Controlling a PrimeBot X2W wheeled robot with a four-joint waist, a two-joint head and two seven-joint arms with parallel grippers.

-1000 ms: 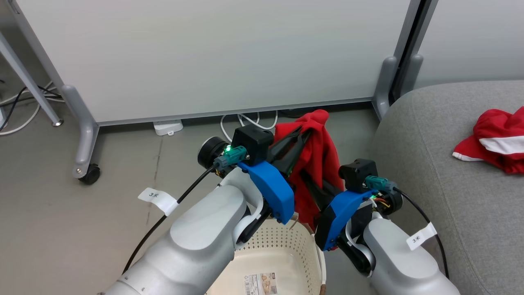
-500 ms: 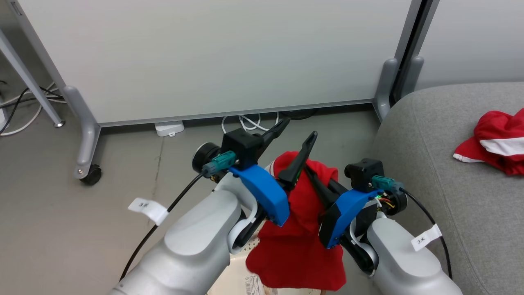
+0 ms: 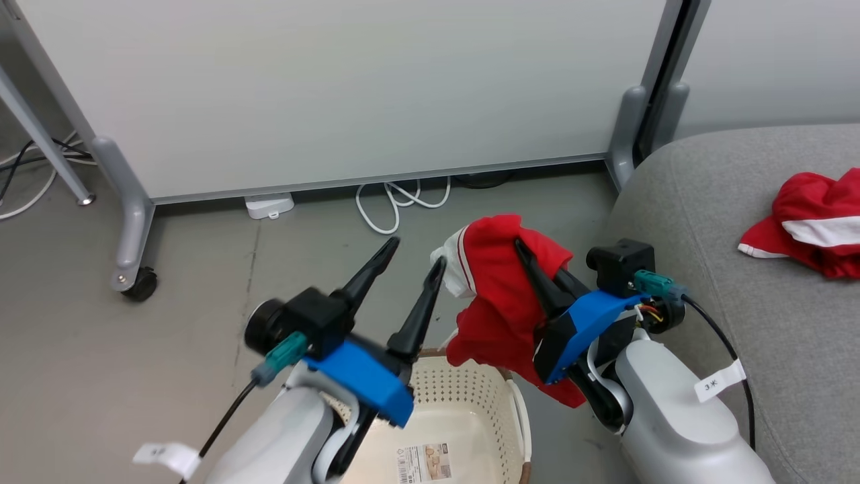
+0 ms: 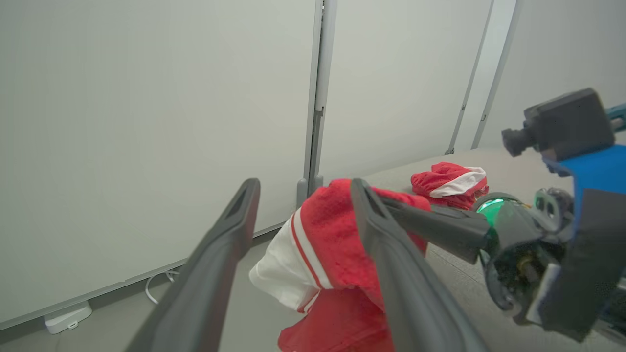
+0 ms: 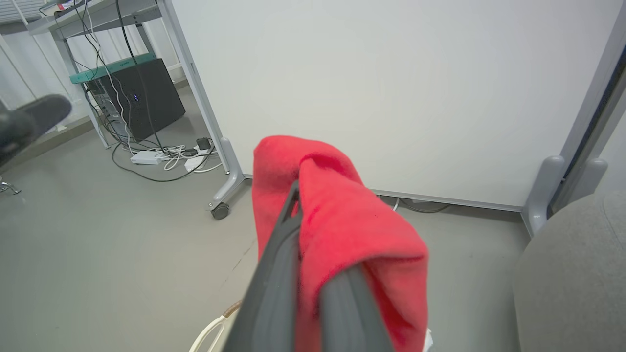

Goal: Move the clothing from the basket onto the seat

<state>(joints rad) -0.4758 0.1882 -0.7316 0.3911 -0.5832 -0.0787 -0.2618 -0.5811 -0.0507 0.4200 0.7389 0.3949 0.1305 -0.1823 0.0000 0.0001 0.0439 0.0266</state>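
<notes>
My right gripper (image 3: 527,252) is pinched shut on the red garment (image 3: 500,289). The cloth is bunched over my fingertips, and most of it hangs down past my wrist. My left gripper (image 3: 416,252) stands just beside it on the left with its fingers spread apart and nothing between them. The basket (image 3: 470,396) sits below and behind both grippers, and what I see of its floor is bare. The seat (image 3: 739,222) lies off to the right of my right gripper, with the second garment (image 3: 813,222) already resting on it, well apart from me.

My worry is the grip. I hold only a fold near the top, so a quick swing rightward could let the cloth slide off my fingers and drop to the floor short of the seat. The trailing hem hangs close to the basket's rim and my own wrist housing. It could catch on either as I carry it across, and that would drag the garment loose.
</notes>
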